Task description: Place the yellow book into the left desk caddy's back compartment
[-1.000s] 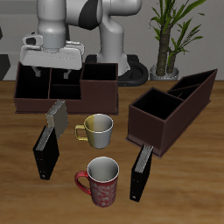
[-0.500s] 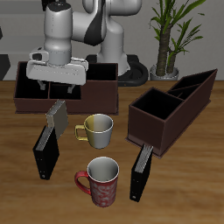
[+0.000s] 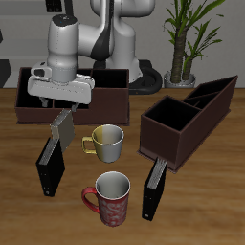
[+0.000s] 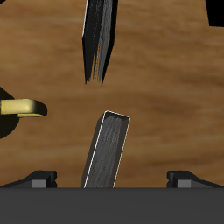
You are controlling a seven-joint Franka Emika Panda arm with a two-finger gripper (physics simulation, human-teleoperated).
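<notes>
The yellow book (image 3: 64,125) stands on edge on the table, in front of the wide dark box; in the wrist view (image 4: 107,150) its grey page edges face the camera. My gripper (image 3: 63,103) hangs just above it, open and empty, with a fingertip (image 4: 40,178) on either side of the book's line. The left desk caddy (image 3: 182,122) is the wide dark box.
A wide, low dark box (image 3: 105,80) stands behind the gripper. A black book (image 3: 50,165) stands beside the yellow one and shows in the wrist view (image 4: 99,39). Another black book (image 3: 153,188), an olive mug (image 3: 108,142), a red mug (image 3: 113,197) and a plant (image 3: 187,38) are around.
My gripper has come down and forward from over the wide box to just above the yellow book. Nothing on the table has moved.
</notes>
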